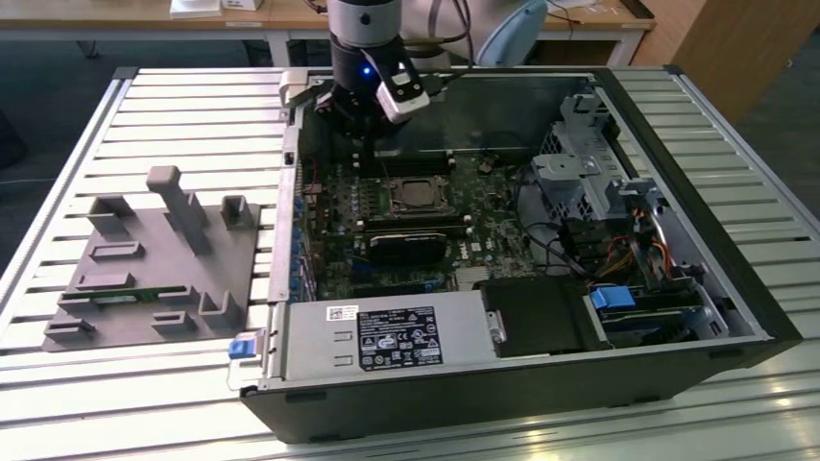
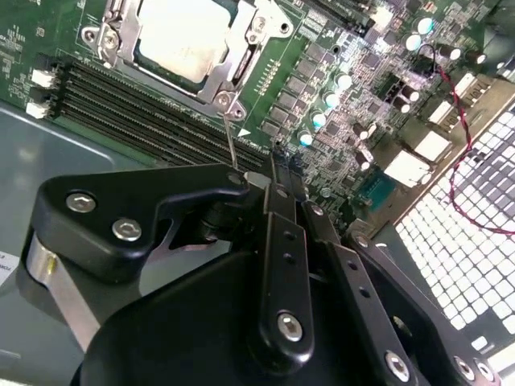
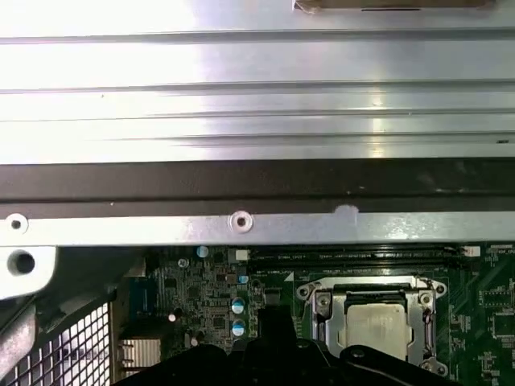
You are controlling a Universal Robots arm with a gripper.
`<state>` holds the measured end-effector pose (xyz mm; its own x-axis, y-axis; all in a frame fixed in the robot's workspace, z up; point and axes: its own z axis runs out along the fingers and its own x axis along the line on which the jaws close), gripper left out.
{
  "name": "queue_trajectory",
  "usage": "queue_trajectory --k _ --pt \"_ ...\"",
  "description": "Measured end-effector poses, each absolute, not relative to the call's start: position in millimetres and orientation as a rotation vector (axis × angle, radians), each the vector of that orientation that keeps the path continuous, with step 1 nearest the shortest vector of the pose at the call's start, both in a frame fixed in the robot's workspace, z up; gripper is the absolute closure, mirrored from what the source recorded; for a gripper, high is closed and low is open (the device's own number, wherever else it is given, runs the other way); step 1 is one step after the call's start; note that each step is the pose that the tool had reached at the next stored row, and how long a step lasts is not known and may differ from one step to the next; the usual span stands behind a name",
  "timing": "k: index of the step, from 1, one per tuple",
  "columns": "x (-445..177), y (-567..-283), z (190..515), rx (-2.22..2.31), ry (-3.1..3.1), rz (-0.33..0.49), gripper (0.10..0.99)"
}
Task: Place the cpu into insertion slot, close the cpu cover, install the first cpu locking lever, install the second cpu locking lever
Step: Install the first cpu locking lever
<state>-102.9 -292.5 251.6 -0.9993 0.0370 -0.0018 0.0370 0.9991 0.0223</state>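
Now | tool (image 2: pixel 278 165) narrow beside cpu locking lever (image 2: pixel 230 137) | cpu (image 2: pixel 181 40) seated, partly cut off

Arm (image 1: pixel 360 29) is seen coming down near-vertical at the far side of the exterior view, with the wrist (image 1: pixel 372 91) pointed downward. Gripper (image 2: pixel 279 175) is held tip-down in the second wrist view. Its black linkages are folded inward and the fingers (image 2: pixel 278 241) are pressed together, no gap seen.
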Motion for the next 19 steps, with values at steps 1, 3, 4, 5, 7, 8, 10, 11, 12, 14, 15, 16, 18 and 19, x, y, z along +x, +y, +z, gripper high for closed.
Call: queue_trajectory --k 1,3,4,5,7,8,10,11,12,14,15,16,18,19 --pt "-102.6 -292.1 251.6 0.058 3.139 0.035 0.98" --pt "-98.9 -291.2 251.6 0.058 3.139 0.035 0.98" --pt "-97.2 -291.1 251.6 0.058 3.139 0.035 0.98" --pt "-95.3 -291.1 251.6 0.058 3.139 0.035 0.98" --pt "-90.5 -291.1 251.6 0.058 3.139 0.035 0.98" --pt "-86.9 -291.1 251.5 0.058 3.14 0.035 0.98" --pt "-78.3 -290.9 251.3 0.058 3.143 0.035 0.98" --pt "-73.8 -290.7 251.1 0.058 3.145 0.035 0.98" --pt "-69.3 -290.6 251.0 0.059 3.147 0.035 0.98" --pt "-59.9 -290.3 250.6 0.059 3.151 0.035 0.98" --pt "-55.4 -290.1 250.1 0.059 3.154 0.035 0.98" --pt "-50.9 -290.0 249.6 0.059 3.158 0.035 0.98" --pt "-46.8 -290.0 249.1 0.057 3.161 0.046 0.98" --pt "-46.8 -290.0 248.9 0.056 3.16 0.06 0.98"
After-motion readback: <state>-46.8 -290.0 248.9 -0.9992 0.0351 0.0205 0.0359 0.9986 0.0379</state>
